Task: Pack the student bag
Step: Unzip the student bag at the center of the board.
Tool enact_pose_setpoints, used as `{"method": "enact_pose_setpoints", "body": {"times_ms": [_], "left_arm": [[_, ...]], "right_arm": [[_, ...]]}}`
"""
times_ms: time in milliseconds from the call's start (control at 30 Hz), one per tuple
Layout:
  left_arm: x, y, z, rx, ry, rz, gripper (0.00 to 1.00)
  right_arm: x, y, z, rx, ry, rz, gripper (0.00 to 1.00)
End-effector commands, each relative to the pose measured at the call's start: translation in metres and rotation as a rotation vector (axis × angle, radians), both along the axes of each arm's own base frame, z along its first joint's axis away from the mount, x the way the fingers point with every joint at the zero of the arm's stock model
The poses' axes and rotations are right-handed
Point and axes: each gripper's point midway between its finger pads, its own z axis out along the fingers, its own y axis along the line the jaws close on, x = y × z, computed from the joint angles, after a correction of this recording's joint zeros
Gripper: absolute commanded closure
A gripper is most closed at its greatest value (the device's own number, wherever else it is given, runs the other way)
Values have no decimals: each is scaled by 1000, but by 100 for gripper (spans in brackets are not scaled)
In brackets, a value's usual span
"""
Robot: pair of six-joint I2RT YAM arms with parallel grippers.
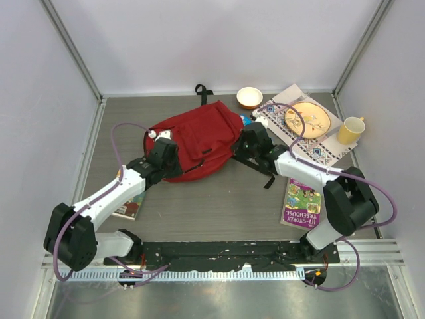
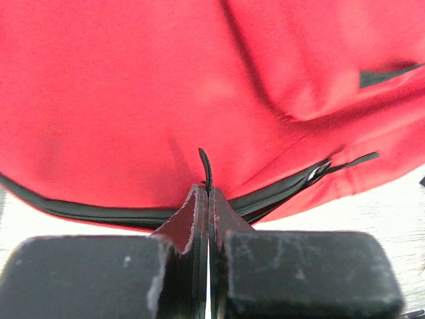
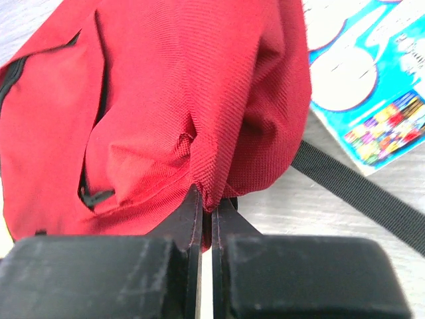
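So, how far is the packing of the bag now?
Done: nothing visibly packed. In hand: the left claw grips the black zipper pull of the large soft red fabric backpack; the right claw pinches its fabric edge. Left: probably opening it, then loading the colourful paperback book lying outside.

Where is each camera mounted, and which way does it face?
Top external: above and behind the bases, facing down at the table; left arm and right arm show.
Left wrist: looks along the left gripper, shut on a zipper pull.
Right wrist: looks along the right gripper, pinching the student bag.
All three share that bag.
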Motion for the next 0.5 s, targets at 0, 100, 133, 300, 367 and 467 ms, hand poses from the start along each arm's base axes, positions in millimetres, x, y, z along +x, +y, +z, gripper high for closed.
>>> {"method": "enact_pose_setpoints", "body": {"times_ms": [0,100,133,300,367,467], "left_arm": [[-11,13,-7,42,1,1,100],[-13,11,-9,27,4,1,100],[-12,10,-9,19,6,4,100],[-6,-7,-7,-60,2,-11,100],[-4,-13,-6,-85,12,-9,100],[2,-18,-1,-110,-4,-2,100]], "right_arm": [[36,-20,9,-31,-28,-46,99],[47,-12,12,-4,-21,-16,99],[47,-11,5,-5,2,-2,99],[37,-17,-8,-13,95,23,60],[26,-26,-5,-6,115,2,38],[3,-38,-5,10,139,-21,30]]}}
